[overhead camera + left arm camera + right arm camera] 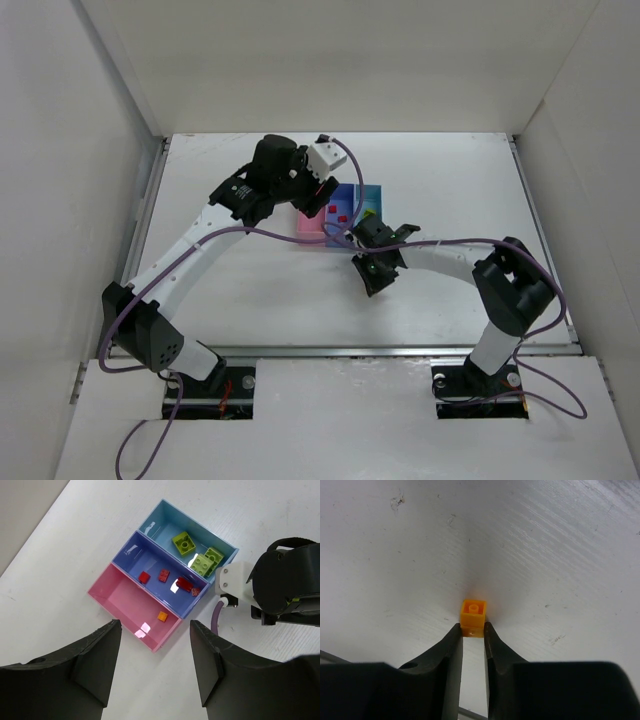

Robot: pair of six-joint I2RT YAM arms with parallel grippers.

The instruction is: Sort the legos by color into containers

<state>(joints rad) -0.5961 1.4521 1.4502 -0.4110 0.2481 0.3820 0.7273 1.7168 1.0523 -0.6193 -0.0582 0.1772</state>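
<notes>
No readable text, labels or numbers; arm markings possibly too small.

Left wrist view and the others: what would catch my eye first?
A row of three joined plastic bins, pink, medium blue and light blue, sits on the white table, holding one orange brick, red bricks and lime-green bricks in turn. In the right wrist view, the right end effector pinches a tiny orange plastic brick on the table.

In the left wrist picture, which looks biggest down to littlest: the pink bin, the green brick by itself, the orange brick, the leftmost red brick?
1. pink bin
2. green brick
3. orange brick and red brick together: they look about the same size, so no ranking between them.
</notes>
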